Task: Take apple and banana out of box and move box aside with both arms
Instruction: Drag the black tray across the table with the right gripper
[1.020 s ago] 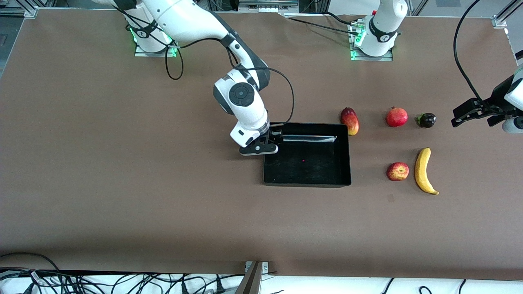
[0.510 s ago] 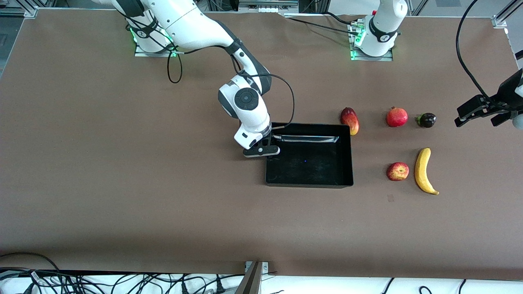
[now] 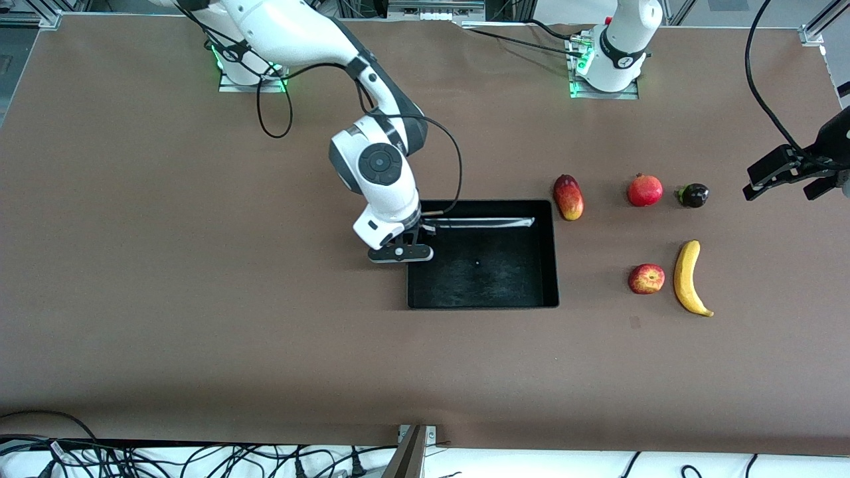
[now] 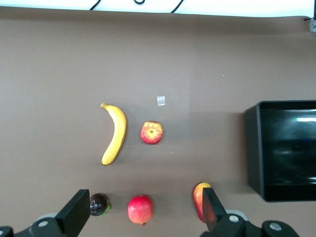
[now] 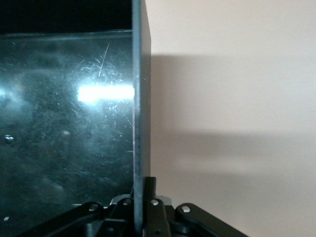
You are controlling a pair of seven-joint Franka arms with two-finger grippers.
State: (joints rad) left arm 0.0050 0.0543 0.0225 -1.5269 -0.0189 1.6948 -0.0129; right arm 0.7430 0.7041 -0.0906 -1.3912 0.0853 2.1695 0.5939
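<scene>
Three views: front, left wrist, right wrist, and each gives something the others lack.
Front view only: the whole brown table (image 3: 199,299), both arms, and how all the pieces sit together.
Right wrist view only: the grip up close; a thin black wall of the box (image 5: 139,108) runs straight down between the fingers, glossy scratched floor on one side, bare table on the other.
Left wrist view only: the fruit group seen from above, framed between the left gripper's fingers (image 4: 74,217), with one end of the box (image 4: 284,148) at the edge.
Right gripper (image 3: 400,252): clamped on the box wall at the end toward the right arm's side of the table, near the corner farther from the front camera.
Left gripper (image 3: 790,174): spread wide, holding nothing, up in the air over the left arm's end of the table, past the fruit.
Box (image 3: 483,255): held up off the table near the middle, nothing in it.
Apple (image 3: 646,279): on the table between the box and the banana, just beside the banana, apart from the box.
Banana (image 3: 689,277): lying flat, toward the left arm's end.
Mango (image 3: 569,197): near the box corner, not touching it.
Pomegranate (image 3: 645,190): farther from the front camera than the apple.
Small dark fruit (image 3: 692,195): just beside the pomegranate.
</scene>
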